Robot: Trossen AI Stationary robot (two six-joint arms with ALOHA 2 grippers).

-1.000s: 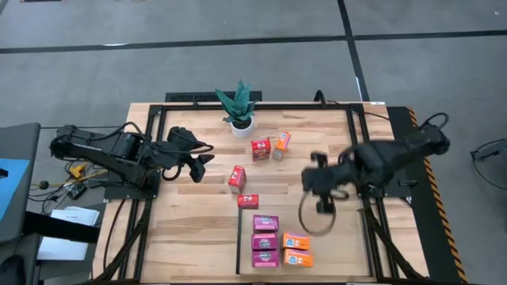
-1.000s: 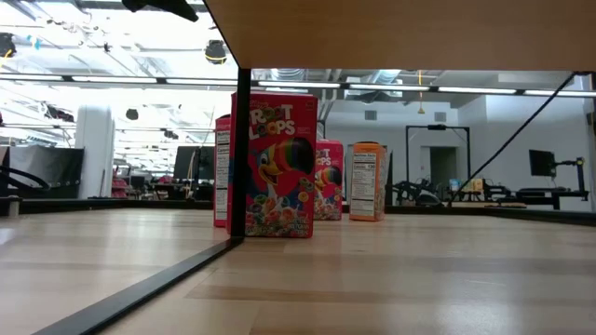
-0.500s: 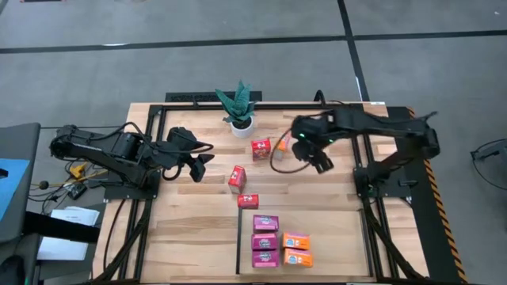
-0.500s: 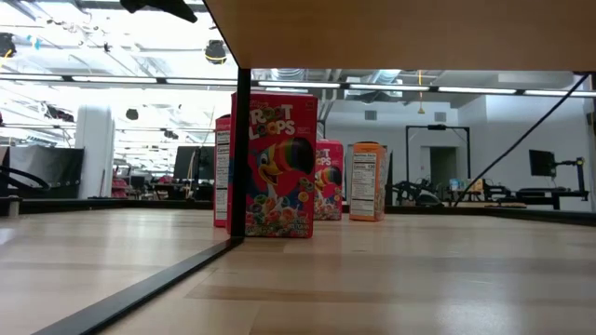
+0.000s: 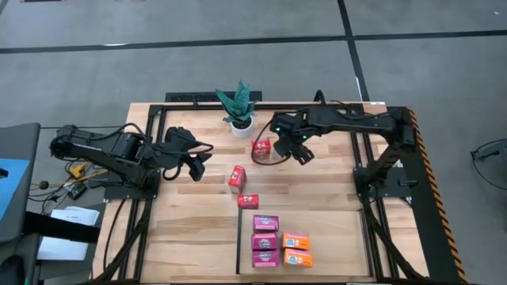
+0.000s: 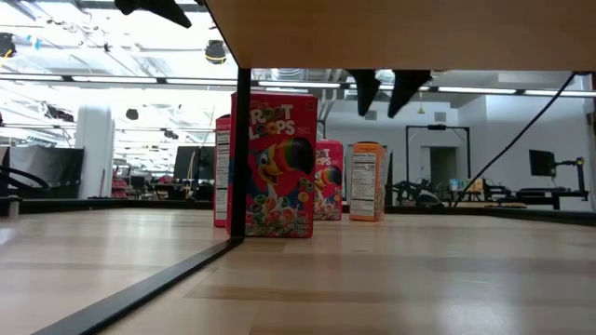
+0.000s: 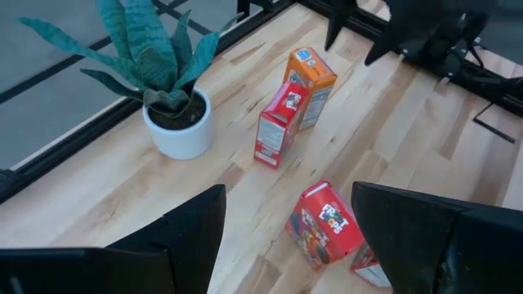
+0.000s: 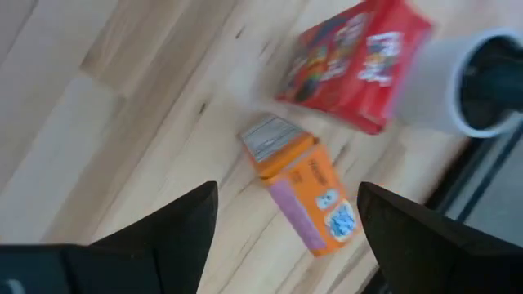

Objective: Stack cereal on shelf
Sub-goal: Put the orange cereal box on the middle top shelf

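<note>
Reaching across the back of the tabletop, right end effector fingers spread wide, empty, above orange cereal box beside red cereal box, left end effector open, empty, parked left, five boxes on shelf.

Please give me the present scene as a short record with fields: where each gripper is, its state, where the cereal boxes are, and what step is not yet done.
right gripper: open, above the upright orange cardboard cereal box, holding nothing
left gripper: open, waiting at the table's left side
on the light wood shelf panel: three magenta-purple boxes and two orange boxes
off the shelf: three red cereal boxes and one orange box, near the potted green plant
not yet done: orange box not yet gripped
</note>
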